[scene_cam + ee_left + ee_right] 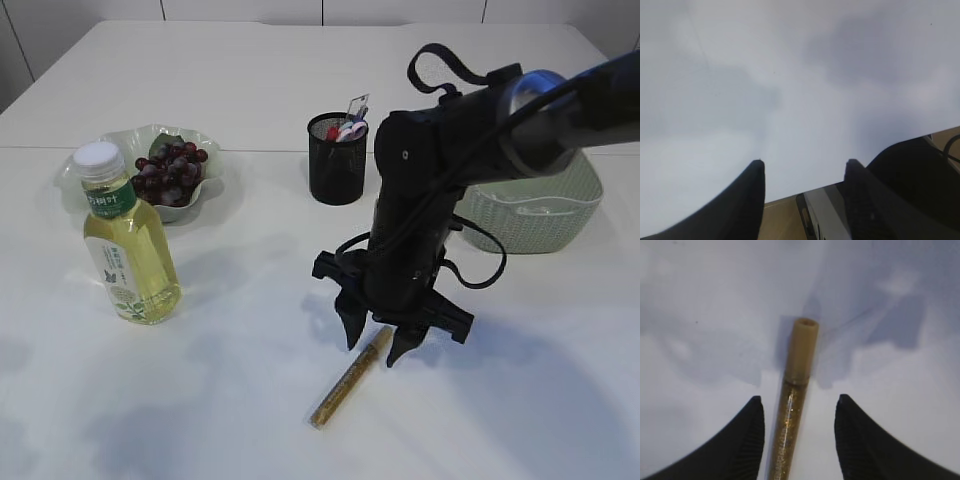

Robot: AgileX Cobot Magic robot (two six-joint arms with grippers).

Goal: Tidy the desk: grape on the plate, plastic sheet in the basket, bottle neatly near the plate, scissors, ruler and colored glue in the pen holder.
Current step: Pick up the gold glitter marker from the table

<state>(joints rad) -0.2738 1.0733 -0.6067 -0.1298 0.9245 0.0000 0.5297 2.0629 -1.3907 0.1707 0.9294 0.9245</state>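
Colored glue, a slim gold-glitter tube w/ tan cap (792, 425), lies flat on the white desk (250, 400), front-centre, well apart from the pen holder. Right gripper (377, 345) hangs right over its capped end, jaws parted wide, one finger each side of the tube, neither touching it as far as the right wrist view shows. Not gripped yet.

Step in hand, by my read: pick-up of the glue for the pen holder. Next move calls for dropping a bit lower, keeping the tube centred btw the fingers, closing across its narrow body, then lifting and tipping it upright to drop in. Risk: round tube could roll away if one finger lands first.

Left gripper (802, 172) is parked off at the desk edge, jaws apart, nothing btw them.

Containers:
- black mesh pen holder (337, 160): already has scissors w/ red-white handles (350, 128) plus something clear sticking up, prob. the ruler.
- pale green wavy-edged plate (130, 145): dark red grape bunch (170, 170) on it.
- light green woven plastic basket (545, 215), right side: contents hidden by the arm.
- clear bottle of yellow drink, white cap (125, 240): upright, just in front of the plate.
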